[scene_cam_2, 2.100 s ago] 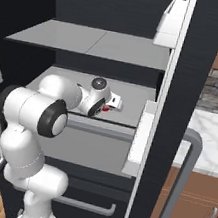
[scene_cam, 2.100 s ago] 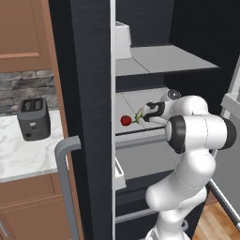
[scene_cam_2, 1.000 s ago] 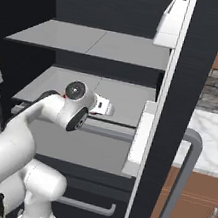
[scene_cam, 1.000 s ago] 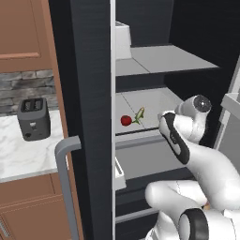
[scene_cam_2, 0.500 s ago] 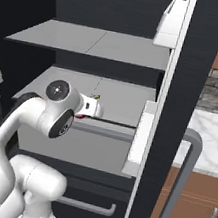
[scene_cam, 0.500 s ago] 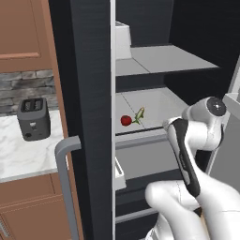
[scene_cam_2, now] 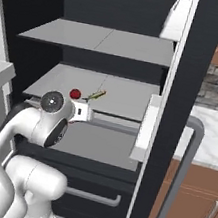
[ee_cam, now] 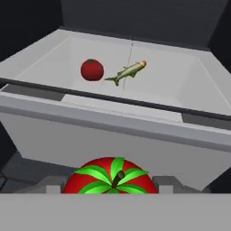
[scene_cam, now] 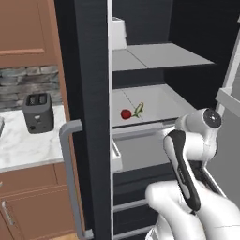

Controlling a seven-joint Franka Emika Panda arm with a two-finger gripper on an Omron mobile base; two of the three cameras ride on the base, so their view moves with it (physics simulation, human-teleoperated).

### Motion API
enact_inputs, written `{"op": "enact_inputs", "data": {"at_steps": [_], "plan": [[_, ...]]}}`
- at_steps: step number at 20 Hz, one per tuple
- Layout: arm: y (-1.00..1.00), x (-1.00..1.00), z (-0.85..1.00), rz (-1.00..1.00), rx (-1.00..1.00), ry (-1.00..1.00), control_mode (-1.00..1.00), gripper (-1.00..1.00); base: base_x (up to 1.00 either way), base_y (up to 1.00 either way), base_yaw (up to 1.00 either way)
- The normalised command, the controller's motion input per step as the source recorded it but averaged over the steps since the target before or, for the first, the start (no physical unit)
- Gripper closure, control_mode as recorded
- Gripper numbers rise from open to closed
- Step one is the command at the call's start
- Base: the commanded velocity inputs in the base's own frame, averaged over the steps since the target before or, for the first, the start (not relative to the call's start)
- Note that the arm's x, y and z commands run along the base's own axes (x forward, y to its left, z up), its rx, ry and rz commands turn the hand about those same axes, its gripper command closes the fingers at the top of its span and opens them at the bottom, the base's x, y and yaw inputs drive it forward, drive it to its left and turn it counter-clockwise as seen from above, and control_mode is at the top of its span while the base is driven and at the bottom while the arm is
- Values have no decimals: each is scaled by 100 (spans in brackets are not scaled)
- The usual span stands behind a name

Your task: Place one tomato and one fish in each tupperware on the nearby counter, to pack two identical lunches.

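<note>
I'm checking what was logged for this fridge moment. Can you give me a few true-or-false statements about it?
1. A tomato sits between the gripper fingers. True.
2. The shelf holds two fish. False: one fish lies there.
3. A second tomato lies beside that fish. True.
4. The fridge door is closed. False: it stands open.
5. A toaster stands on the counter. True.

Base views flank the arm from behind, both facing the fridge shelf [scene_cam: 154,101]. Hand view looks in close at that same shelf.
</note>
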Motion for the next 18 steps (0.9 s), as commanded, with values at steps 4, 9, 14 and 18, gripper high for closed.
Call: {"op": "enact_inputs", "data": {"at_steps": [4,9,14,18], "plan": [[0,0,0,0,0,0,100,100,-99,7,0],[0,0,0,0,0,0,100,100,-100,7,0],[0,0,0,0,0,0,100,100,-73,68,0],[0,0,0,0,0,0,100,100,-53,100,0]]}}
